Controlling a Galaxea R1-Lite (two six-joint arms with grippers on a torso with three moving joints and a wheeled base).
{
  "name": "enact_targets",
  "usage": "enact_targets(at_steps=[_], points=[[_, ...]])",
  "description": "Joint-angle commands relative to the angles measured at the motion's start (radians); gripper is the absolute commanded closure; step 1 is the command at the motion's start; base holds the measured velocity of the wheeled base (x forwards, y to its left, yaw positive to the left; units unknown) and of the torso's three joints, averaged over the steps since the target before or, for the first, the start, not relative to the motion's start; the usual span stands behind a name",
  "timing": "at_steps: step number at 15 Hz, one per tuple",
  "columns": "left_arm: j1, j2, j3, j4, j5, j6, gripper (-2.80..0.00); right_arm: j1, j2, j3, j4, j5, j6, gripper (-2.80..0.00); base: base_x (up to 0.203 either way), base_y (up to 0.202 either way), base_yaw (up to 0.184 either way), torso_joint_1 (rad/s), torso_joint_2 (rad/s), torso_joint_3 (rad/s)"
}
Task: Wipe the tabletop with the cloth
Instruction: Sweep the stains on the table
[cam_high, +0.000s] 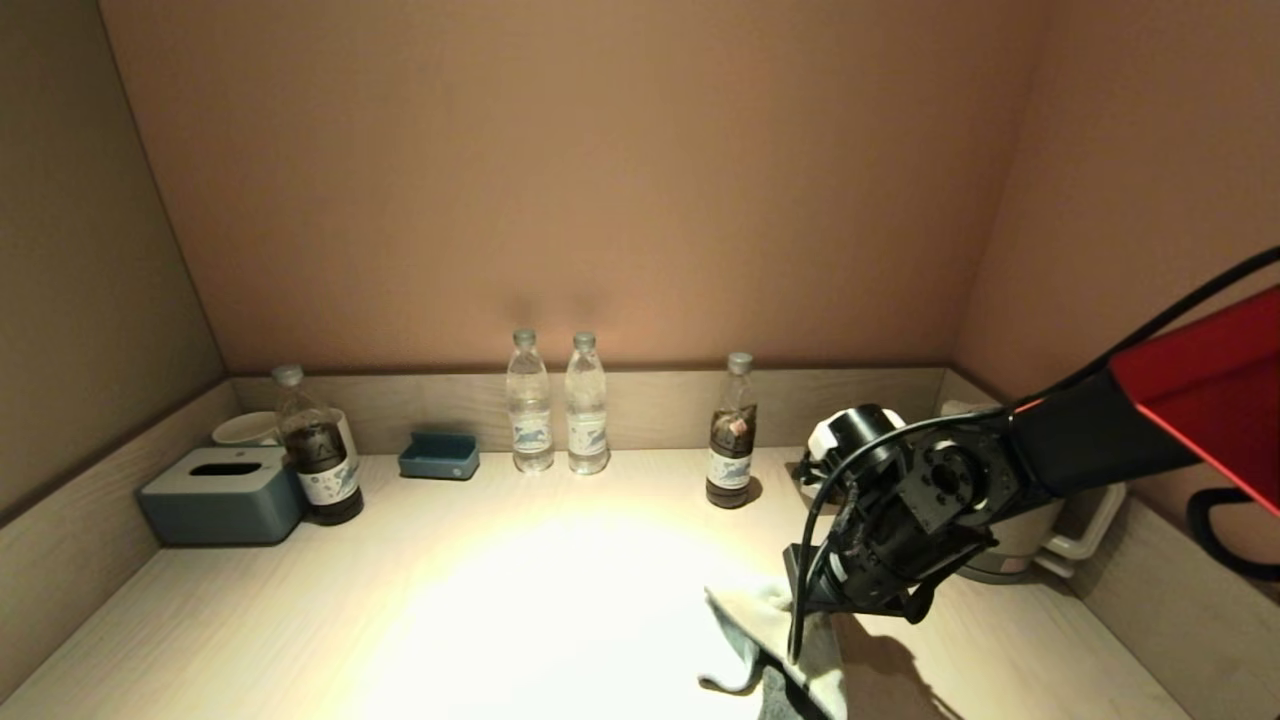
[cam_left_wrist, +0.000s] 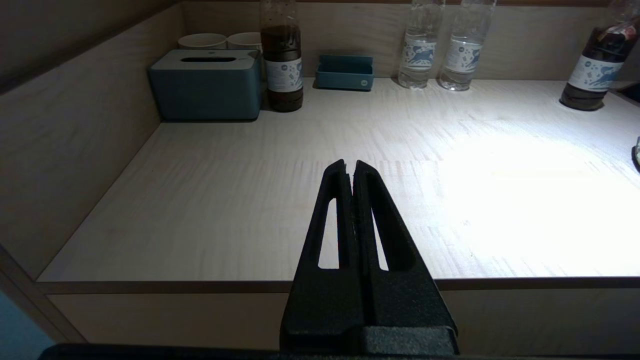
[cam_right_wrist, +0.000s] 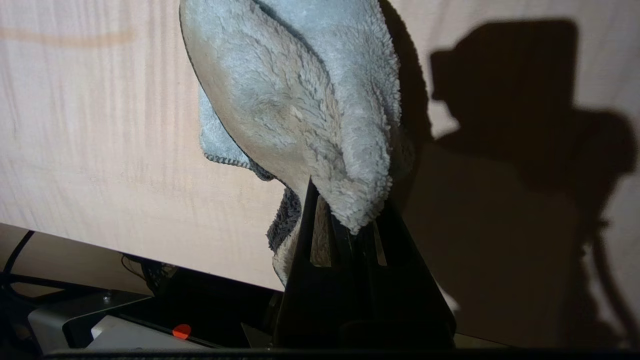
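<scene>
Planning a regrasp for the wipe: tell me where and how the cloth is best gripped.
Grip the cloth at a bunched fold near its edge, coming from above, as the right gripper does now: it is limp fleece, so a pinched fold probably lets the rest trail onto the tabletop. The left gripper is parked, shut.

4 bottles stand along the back of the tabletop (cam_high: 420, 600): 2 clear water bottles (cam_high: 529, 402) (cam_high: 587, 404) side by side in the middle, and 2 bottles of dark liquid, 1 at the left (cam_high: 318, 450) and 1 to the right (cam_high: 731, 435). There are 2 pale cups (cam_left_wrist: 202, 40) (cam_left_wrist: 245, 40) in the back left corner, 1 blue-grey tissue box (cam_high: 222, 494), 1 small blue tray (cam_high: 439, 455), 1 pale kettle (cam_high: 1030, 528) at the right, and 1 grey cloth (cam_high: 770, 640). 2 grippers show, the left gripper (cam_left_wrist: 349, 164) and the right gripper (cam_right_wrist: 345, 220).
</scene>
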Motion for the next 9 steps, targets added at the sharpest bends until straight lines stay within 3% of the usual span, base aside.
enact_targets(at_steps=[1,9], points=[[0.000,0.000,0.000,0.000,-0.001,-0.001,0.00,-0.049,-0.001,-0.005,0.002,0.013,-0.020,0.00,0.000,0.000,0.000,0.000,0.00,0.000],[0.000,0.000,0.000,0.000,-0.001,-0.001,0.00,-0.055,0.085,-0.025,0.003,0.007,-0.043,0.00,0.000,0.000,0.000,0.000,0.00,0.000]])
